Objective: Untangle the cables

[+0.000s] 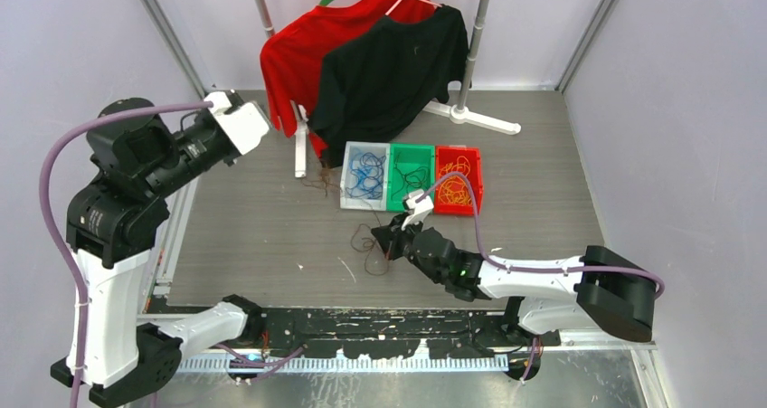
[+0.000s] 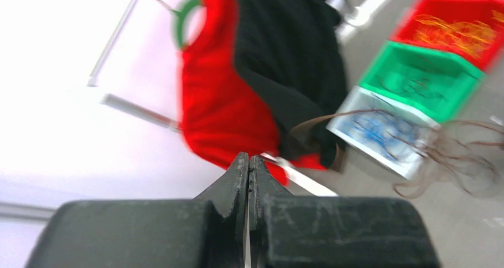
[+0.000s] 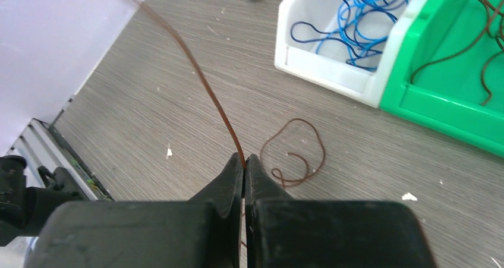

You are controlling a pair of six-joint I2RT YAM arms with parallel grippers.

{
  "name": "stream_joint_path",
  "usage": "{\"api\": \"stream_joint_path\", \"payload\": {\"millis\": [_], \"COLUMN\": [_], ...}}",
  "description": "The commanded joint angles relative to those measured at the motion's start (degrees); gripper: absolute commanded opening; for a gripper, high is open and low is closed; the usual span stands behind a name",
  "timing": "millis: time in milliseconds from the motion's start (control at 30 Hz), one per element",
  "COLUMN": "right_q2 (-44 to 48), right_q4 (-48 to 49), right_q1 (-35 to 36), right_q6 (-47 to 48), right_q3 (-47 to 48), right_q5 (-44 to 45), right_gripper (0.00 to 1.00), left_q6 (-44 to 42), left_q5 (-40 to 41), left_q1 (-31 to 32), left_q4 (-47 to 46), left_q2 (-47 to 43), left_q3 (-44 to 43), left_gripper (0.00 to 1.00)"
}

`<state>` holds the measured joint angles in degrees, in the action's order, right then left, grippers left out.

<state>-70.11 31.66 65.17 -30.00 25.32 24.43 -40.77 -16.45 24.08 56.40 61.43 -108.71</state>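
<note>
Low over the counter (image 1: 253,236), my right end effector (image 3: 244,158) pinches the brown cable (image 3: 203,81); I'd lift slowly and avoid snags.

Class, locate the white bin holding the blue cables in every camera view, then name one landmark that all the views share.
Top external: white bin at centre, leftmost in its row.
Left wrist: white bin right of centre, blurred.
Right wrist: white bin at upper middle.
Shared landmark: green bin, right beside it in all three.
</note>
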Motion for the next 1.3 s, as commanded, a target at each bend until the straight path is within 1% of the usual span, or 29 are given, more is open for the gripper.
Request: {"api": "stream_joint_path", "payload": {"millis": [0,167,233,300,333,367,400,433,467,500,533,567,633,700,767,900,1033,1100,1167,1267], "right_q2": [0.86,0.4,0.35,0.71,1.07,1.48,1.97,2.86,3.68,4.58,5.42,6.24,7.47,7.84,7.21,5.4,3.72,2.93,2.18,1.82], "right_q4": [-3.57,-5.88,-5.96,-5.82,-5.83,-5.91,-5.91,-5.91,-5.83,-5.87,-6.06,-7.04,-9.14,-11.13,-12.96,-14.28,-15.04,-16.27,-18.25,-19.61], "right_q1": [0.13,0.07,0.16,0.21,0.22,0.22,0.29,0.23,0.22,0.24,0.23,0.22,0.22,0.22,0.22,0.21,0.22,0.22,0.22,0.22], "right_q6": [-1.54,-2.39,-2.56,-2.19,-1.63,-0.92,-0.16,0.5,1.26,1.95,2.67,3.48,4.22,4.56,4.6,4.21,4.76,4.46,4.55,4.62], "right_q3": [-0.69,0.37,0.66,1.26,1.69,2.17,2.65,3.16,3.66,4.39,5.29,6.59,9.58,13.22,16.09,20.03,23.35,25.19,26.79,28.06], "right_q5": [1.91,1.72,1.11,-0.03,-0.69,-1.35,-1.93,-2.56,-3.52,-4.95,-6.91,-9.48,-14.28,-18.91,-23.01,-28.05,-33.87,-35.42,-36.05,-35.94], "right_gripper": [0.01,0.01,0.01,0.01,0.01,0.01,0.01,0.01,0.01,0.01,0.01,0.01,0.01,0.01,0.01,0.01,0.01,0.01,0.01,0.01], "left_q6": [-2.76,-3.97,-4.16,-3.29,-1.03,1.8,3.82,5.27,5.84,6.4,7.22,7.67,8.26,7.21,6.09,5.34,-1.39,-2.5,-3.24,-7.33], "left_q5": [8.72,13.22,14.04,10.91,8.93,6.75,3.67,-0.23,-5.69,-10.49,-14.95,-18.86,-24.37,-27.77,-28.59,-31.12,-30.09,-29.99,-31.68,-33.27], "left_q1": [-0.17,-0.17,-0.17,-0.17,-0.17,-0.16,-0.17,-0.17,-0.17,-0.1,-0.14,-0.17,-0.17,-0.17,-0.17,0.62,3.43,4.26,4.82,5.95], "left_q4": [-26.04,-40.03,-42.76,-33.35,-28.06,-23.34,-18.94,-14.34,-10.41,-7.16,-5.66,-5.11,-4.68,-3.48,-3.64,-5.52,-3.91,-3.59,-1.11,7.28], "left_q2": [-2.39,-3.26,-3.26,-2.61,-2.57,-2.99,-3.82,-4.85,-6.27,-7.93,-9.68,-11.45,-13.72,-13.78,-13.24,-12.09,-11.37,-11.43,-10.64,-8.79], "left_q3": [1.91,4.44,4.45,1.71,0.83,1.06,2.34,4.43,7.55,11.5,17.44,21.69,28.35,31.85,34.26,37.34,39.31,39.58,38.37,35.89], "left_gripper": [0.0,0.0,0.0,0.0,0.0,0.02,0.08,0.18,0.34,0.41,0.49,0.52,0.56,0.57,0.59,0.6,0.61,0.61,0.6,0.58]}}
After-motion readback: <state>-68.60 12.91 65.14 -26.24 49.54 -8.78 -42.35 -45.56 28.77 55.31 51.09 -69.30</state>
